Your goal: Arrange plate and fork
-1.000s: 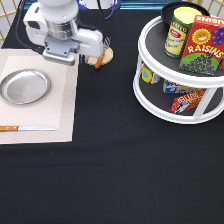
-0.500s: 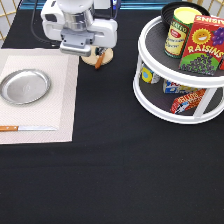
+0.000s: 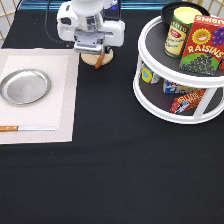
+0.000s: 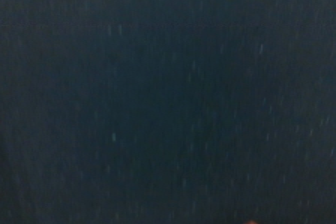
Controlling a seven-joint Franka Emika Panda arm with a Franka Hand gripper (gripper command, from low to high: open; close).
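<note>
The silver plate (image 3: 25, 86) lies flat on the pale placemat (image 3: 60, 100) at the exterior view's left. The fork's brown-orange handle (image 3: 100, 61) sticks out from under my hand, resting on the round tan wooden disc (image 3: 89, 60); its tines are hidden. My gripper (image 3: 92, 50) hangs right over the disc and fork, at the exterior view's top centre. The white hand body covers only the back edge of the disc. The wrist view shows only dark cloth (image 4: 165, 110) and an orange speck at its edge.
A wooden-handled knife (image 3: 27, 128) lies along the placemat's lower edge. A white two-tier round rack (image 3: 150, 95) stands at the right with a can (image 3: 178, 31), a raisin box (image 3: 202, 45) and packets. The table is covered in black cloth (image 3: 110, 170).
My hand has moved toward the exterior view's right, from above the placemat's top corner to above the wooden disc and fork. Plate and knife have not moved.
</note>
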